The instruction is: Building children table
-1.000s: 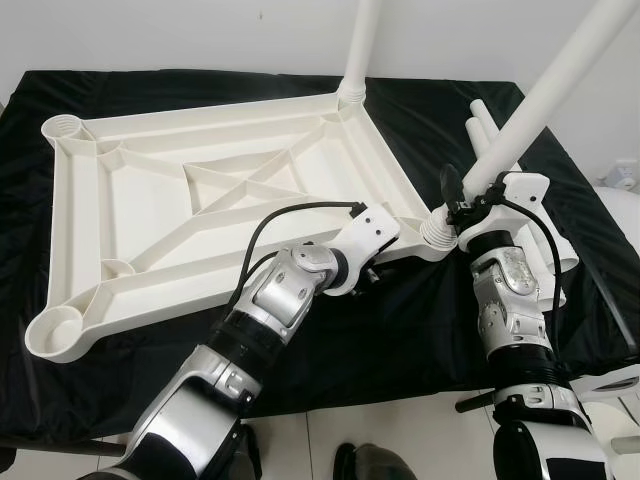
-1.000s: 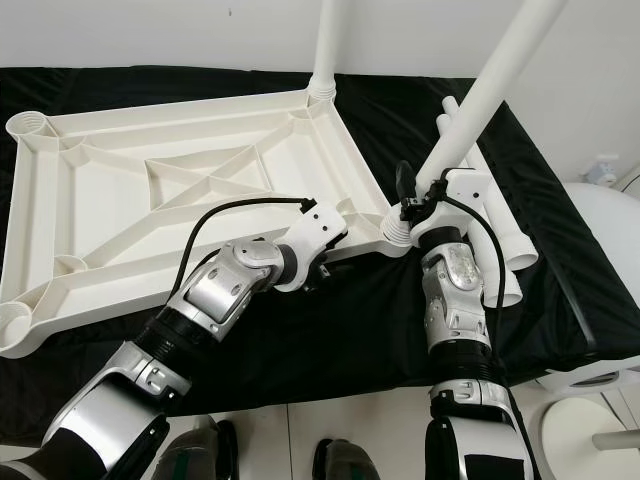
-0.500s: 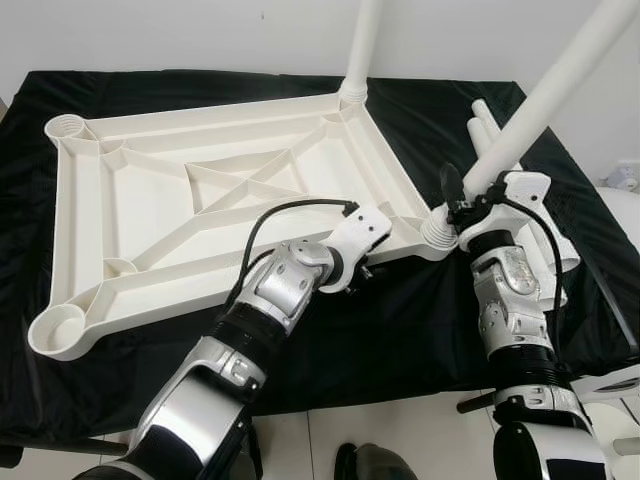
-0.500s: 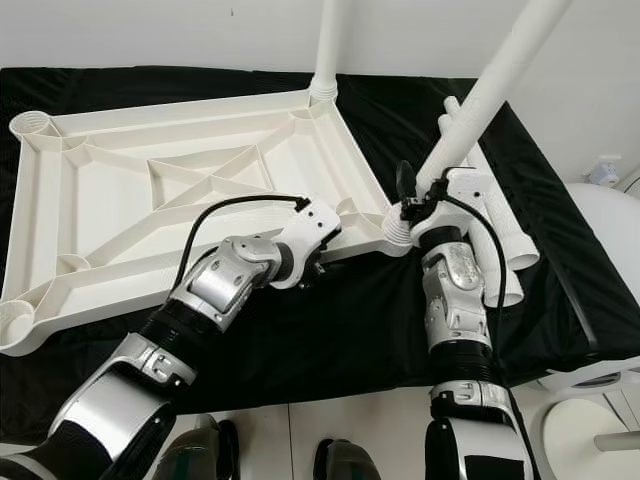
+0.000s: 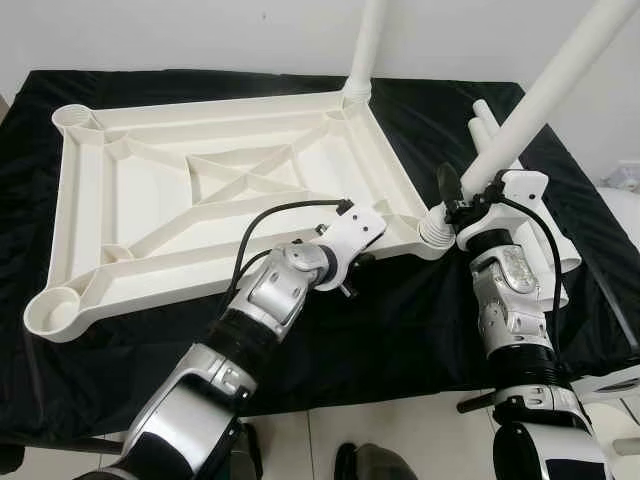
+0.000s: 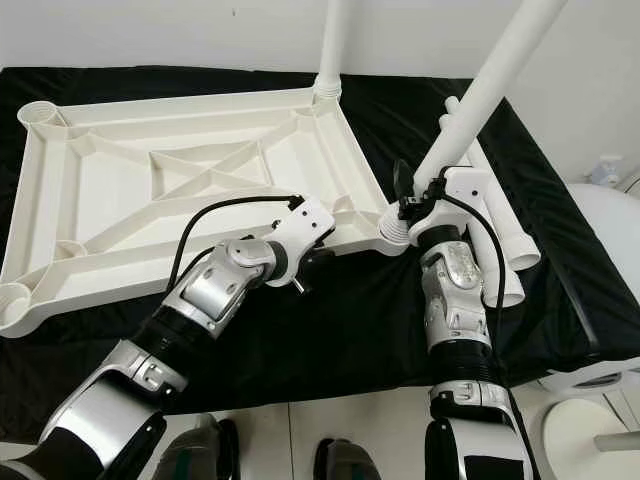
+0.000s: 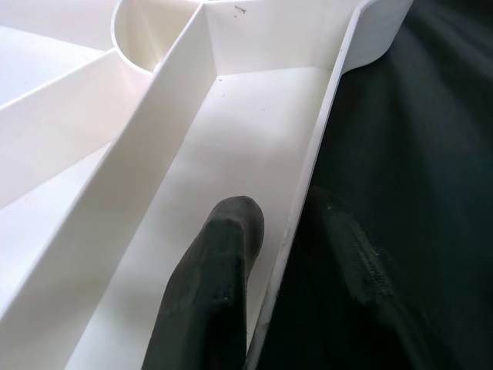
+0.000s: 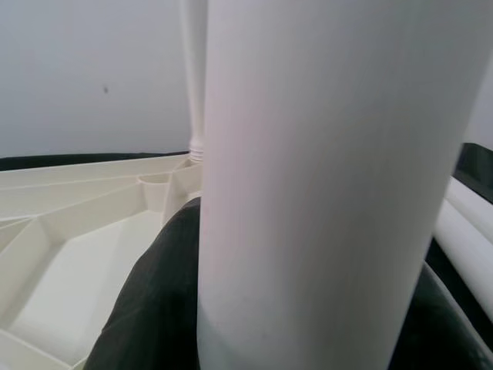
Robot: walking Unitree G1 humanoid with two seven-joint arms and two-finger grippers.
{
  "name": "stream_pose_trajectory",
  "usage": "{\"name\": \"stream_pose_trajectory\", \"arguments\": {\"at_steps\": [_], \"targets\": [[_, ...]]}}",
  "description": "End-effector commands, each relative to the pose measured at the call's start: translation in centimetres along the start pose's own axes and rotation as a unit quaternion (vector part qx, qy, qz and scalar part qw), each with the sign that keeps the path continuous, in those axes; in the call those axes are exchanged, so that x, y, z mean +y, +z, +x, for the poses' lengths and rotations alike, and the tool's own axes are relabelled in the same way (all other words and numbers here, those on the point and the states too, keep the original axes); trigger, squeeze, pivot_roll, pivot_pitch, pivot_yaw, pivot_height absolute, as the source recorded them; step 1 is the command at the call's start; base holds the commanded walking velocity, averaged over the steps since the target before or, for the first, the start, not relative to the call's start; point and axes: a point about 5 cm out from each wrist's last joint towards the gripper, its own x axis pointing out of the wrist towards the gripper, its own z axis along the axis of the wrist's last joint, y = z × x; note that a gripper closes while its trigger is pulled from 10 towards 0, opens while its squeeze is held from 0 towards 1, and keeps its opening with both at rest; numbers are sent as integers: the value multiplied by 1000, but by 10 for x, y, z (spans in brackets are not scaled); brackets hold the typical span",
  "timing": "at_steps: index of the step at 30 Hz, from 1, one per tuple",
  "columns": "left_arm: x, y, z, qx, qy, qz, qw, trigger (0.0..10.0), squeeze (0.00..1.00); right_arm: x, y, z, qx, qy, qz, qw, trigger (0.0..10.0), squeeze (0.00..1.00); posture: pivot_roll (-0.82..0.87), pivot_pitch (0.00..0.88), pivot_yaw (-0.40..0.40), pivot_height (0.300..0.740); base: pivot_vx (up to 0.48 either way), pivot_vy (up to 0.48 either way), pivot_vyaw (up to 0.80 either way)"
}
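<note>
Two smooth cylindrical legs (image 5: 545, 95), ribbed tabletop (image 5: 150, 215).

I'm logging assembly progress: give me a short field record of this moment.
surface: black cloth
tabletop: white tabletop, underside up
fitted legs: far leg; near leg, both upright in right-side corner sockets
open sockets: two left corners
spare legs: loose legs lying on the right
left gripper: fingers open astride the near rim
right gripper: shut on near leg
</note>
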Motion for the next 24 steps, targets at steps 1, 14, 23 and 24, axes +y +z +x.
{"name": "stream_pose_trajectory", "arguments": {"at_steps": [1, 14, 23, 24], "targets": [[1, -1, -4, 1, -4, 34, 999, 0, 0, -3, 3, 0, -3, -1, 2, 1000, 10000, 0, 25, 89, -27, 740, 0, 0, 0], [-5, -12, -26, 3, -75, 84, 994, 10000, 0, 9, 13, 9, -19, 39, 25, 999, 10000, 0, 33, 96, -30, 740, 0, 0, 0], [-15, -14, -39, -10, -114, 106, 988, 10000, 0, 20, 30, 16, -50, 76, 56, 994, 10000, 0, 33, 98, -38, 740, 0, 0, 0], [-15, -14, -39, -10, -114, 106, 988, 10000, 0, 20, 30, 16, -50, 76, 56, 994, 10000, 0, 33, 98, -38, 740, 0, 0, 0]]}}
